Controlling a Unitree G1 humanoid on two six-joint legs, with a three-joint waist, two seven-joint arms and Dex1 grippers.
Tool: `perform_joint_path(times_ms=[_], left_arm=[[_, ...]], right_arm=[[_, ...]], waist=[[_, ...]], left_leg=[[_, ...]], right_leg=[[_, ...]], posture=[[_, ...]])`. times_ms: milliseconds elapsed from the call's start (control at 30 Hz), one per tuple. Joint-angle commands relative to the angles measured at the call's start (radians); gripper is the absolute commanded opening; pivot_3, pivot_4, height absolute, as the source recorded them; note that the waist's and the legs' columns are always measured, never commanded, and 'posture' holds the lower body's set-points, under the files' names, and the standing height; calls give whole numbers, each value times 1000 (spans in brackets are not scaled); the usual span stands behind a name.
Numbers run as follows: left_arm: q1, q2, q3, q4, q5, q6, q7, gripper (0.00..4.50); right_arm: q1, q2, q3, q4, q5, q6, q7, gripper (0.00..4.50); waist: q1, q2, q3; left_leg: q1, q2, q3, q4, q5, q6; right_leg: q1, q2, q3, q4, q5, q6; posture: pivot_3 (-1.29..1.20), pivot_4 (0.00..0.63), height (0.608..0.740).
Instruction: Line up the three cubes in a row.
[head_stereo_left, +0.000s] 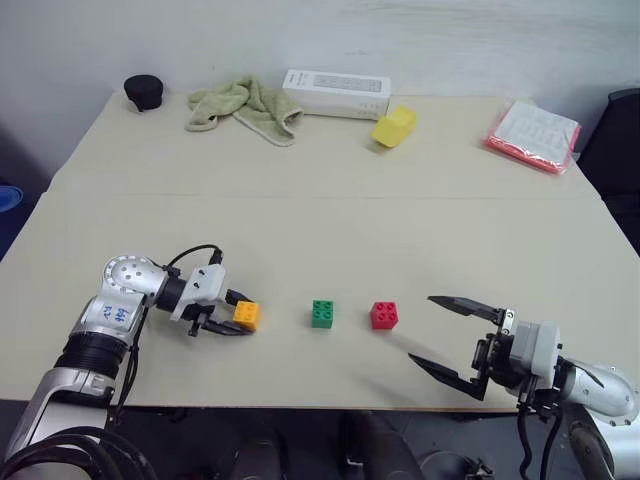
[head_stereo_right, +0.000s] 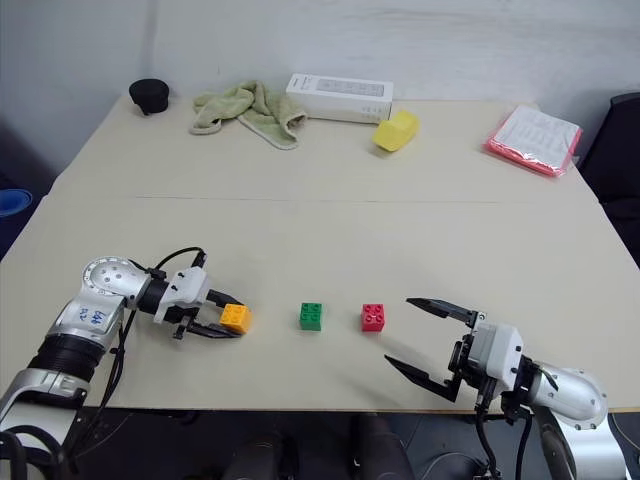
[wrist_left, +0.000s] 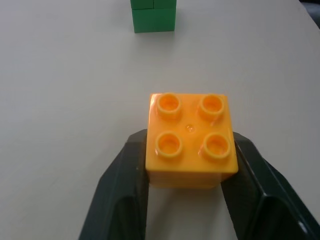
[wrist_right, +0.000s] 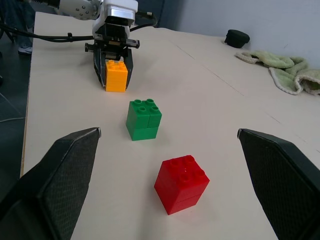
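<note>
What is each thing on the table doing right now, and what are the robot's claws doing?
Orange cube: standing on the table, studs up, between the left claw's fingers.
Green cube: standing free, studs up.
Red cube: standing free, studs up.
Left claw: around the orange cube; grip unclear.
Right claw: wide open, holding nothing.
Towel: crumpled.
White box: lying flat, closed.

The light is soft and even, and the table (head_stereo_left: 330, 230) looks bright. Small dark shadows sit close under the cubes (wrist_right: 143, 119). A pale shadow lies by the right gripper (head_stereo_left: 450, 340) near the front edge. The left wrist view is a bit fuzzy up close. No glare shows.
</note>
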Motion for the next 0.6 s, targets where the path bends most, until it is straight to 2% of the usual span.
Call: perform_joint_path(times_ms=[33,67,200,333,433,600], left_arm=[[10,21,65,-11,-14,-17,45,3427],[22,33,85,-24,-40,-11,31,3702],[115,145,177,-95,-121,6,-51,3702],[214,259,268,-158,-170,100,-32,3702],[326,270,329,-234,-199,138,16,3702],[443,258,397,-364,-238,221,80,3702]], right_arm=[[-3,-32,-59,-30,47,-6,18,4500],[-1,-42,-72,-34,64,1,28,4500],[15,-147,-189,-36,151,61,100,4500],[5,-278,-276,80,155,88,232,4500],[-43,-329,-240,188,107,60,320,4500],[-130,-315,-196,284,65,24,357,4500]], waist=[[0,0,0],[-1,0,0],[-10,1,1],[-4,0,1],[-1,1,1],[1,0,1]], left_leg=[[0,0,0,0,0,0],[0,0,0,0,0,0],[0,1,1,-1,0,0],[1,1,1,-1,-2,4],[2,0,1,-1,-3,6],[1,1,1,-1,-4,6]], right_leg=[[0,0,0,0,0,0],[0,0,0,0,0,0],[-1,0,1,0,0,0],[0,0,1,0,0,0],[1,-1,1,-2,0,0],[0,-1,1,-2,0,0]], posture=[[0,150,740],[0,150,740],[0,150,740],[0,150,740],[0,150,740],[0,150,740]])
